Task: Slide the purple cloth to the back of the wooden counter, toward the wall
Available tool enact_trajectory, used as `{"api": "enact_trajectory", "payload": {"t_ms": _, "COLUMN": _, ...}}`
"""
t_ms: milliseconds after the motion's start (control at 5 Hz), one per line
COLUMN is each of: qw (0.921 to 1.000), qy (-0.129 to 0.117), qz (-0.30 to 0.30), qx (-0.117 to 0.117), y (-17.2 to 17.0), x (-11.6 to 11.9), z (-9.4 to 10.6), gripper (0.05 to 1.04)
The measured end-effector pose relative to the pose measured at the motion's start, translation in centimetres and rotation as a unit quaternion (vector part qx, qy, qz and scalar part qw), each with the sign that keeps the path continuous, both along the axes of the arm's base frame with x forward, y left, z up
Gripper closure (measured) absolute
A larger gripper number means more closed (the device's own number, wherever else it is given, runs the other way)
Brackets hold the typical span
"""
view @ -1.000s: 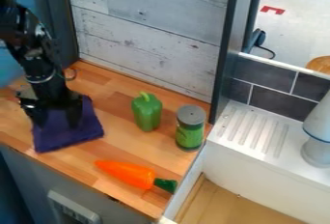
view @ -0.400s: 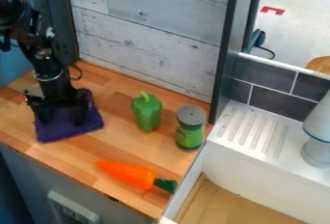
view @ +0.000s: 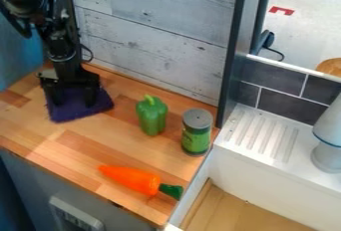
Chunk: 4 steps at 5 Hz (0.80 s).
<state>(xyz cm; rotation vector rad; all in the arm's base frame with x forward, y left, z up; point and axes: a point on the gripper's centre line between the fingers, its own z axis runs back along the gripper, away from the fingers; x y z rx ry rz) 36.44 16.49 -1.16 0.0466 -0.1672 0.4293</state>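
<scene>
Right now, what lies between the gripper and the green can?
The green pepper, plus an edge of the purple cloth nearer the gripper; the camera view shows both.

The cloth (view: 79, 106) is deep purple under a black pincer (view: 75, 98), on a surface (view: 126, 155) patched in honey and reddish-brown wood strips. The pepper (view: 152, 116) is green, the carrot (view: 133, 179) bright orange (dark green at its top), and the shaker (view: 196, 138) green beneath a grey lid.
</scene>
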Motion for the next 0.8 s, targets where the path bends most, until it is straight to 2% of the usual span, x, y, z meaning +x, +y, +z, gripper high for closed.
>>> {"api": "enact_trajectory", "payload": {"t_ms": 200, "qw": 0.9999, "qy": 0.001, "qz": 0.01, "qx": -0.004, "y": 0.8, "x": 2.0, "z": 0.1, "gripper": 0.083}}
{"api": "enact_trajectory", "payload": {"t_ms": 400, "qw": 0.9999, "qy": -0.001, "qz": 0.009, "qx": -0.01, "y": 0.7, "x": 2.2, "z": 0.4, "gripper": 0.083}}
{"api": "enact_trajectory", "payload": {"t_ms": 600, "qw": 0.9992, "qy": 0.001, "qz": 0.009, "qx": -0.038, "y": -0.9, "x": 0.0, "z": 1.2, "gripper": 0.083}}
{"api": "enact_trajectory", "payload": {"t_ms": 800, "qw": 0.9939, "qy": -0.081, "qz": 0.041, "qx": -0.063, "y": 0.5, "x": -3.0, "z": 6.9, "gripper": 0.083}}
